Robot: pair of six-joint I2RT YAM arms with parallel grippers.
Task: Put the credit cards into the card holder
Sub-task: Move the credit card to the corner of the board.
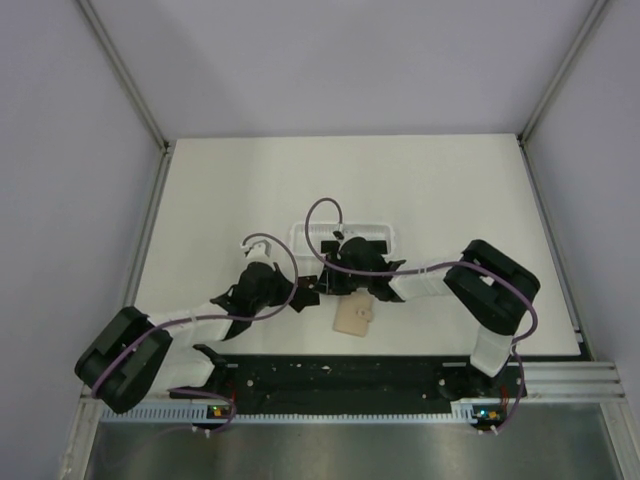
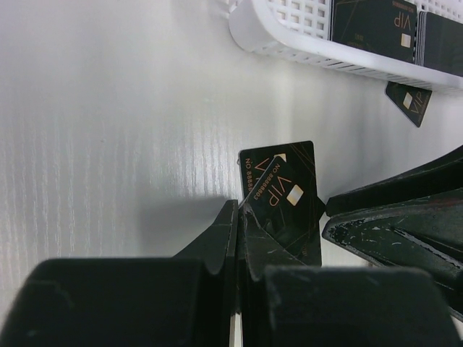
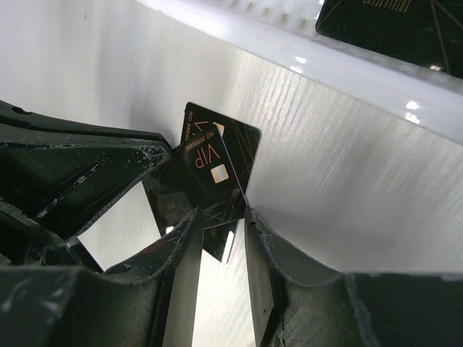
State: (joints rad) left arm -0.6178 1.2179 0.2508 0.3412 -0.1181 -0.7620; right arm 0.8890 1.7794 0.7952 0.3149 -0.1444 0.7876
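Being pinched across their flat faces mid-frame, light, stiff, slippery credit cards (image 2: 282, 184) are clamped in the closed left gripper (image 2: 240, 215); the right gripper (image 3: 221, 217), half open, is seemingly set astride them. The card holder (image 1: 353, 317) is laid below centre.

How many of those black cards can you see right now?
5 at least: two overlapping cards clamped in the left end effector, two cards lying in the white basket, one card on the table beside it. More may be hidden.
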